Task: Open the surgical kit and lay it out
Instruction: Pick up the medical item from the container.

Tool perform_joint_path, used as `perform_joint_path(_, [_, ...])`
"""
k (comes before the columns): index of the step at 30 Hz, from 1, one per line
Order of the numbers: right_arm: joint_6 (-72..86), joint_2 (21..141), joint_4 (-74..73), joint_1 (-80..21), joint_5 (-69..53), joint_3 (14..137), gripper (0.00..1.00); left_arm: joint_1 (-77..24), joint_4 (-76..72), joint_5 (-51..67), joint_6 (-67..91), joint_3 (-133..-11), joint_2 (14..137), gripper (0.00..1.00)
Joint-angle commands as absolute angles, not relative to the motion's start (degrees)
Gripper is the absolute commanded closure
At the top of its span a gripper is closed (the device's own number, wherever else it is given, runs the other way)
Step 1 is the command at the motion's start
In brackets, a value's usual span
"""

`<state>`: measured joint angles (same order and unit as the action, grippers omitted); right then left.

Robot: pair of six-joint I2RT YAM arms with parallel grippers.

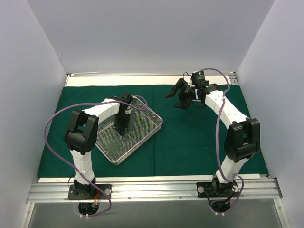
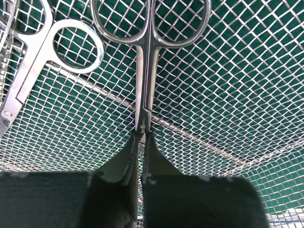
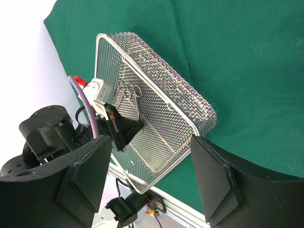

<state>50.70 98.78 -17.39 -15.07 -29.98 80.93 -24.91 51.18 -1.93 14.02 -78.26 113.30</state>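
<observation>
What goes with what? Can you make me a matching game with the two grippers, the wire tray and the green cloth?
Things:
1. left gripper
2. right gripper
3. wire tray
4. green cloth

States:
A. spread out under the wire tray
B. open, holding nothing
C. shut on the scissors
D. sits on the green cloth

Pairs: 1-C, 2-B, 3-D, 4-A

A pale table [image 1: 142,80] shows as narrow bare strips along its far and near edges. A ribbed aluminium rail [image 1: 156,190] runs the full width of the near edge, and a thinner metal frame [image 1: 142,74] lines the far edge. Plain white walls [image 1: 152,33] rise at the back, left and right sides.
</observation>
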Motion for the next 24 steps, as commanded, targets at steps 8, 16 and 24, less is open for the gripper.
perform_joint_path(8, [48.69, 98.17, -18.02, -15.47, -30.32, 82.97, 0.32, -25.49, 44.56, -1.76, 14.33, -74.08, 108.31, 0.98])
perform_joint_path(16, [48.34, 101.42, -17.93, -17.22, -31.29, 86.92, 0.32, -25.31, 49.21, 0.0, 13.71, -79.36, 104.5, 0.98])
perform_joint_path(24, [48.34, 103.97, -17.05, -18.45, -33.48, 88.5, 0.32, -25.14, 50.62, 0.0, 13.45, -80.24, 100.64, 0.98])
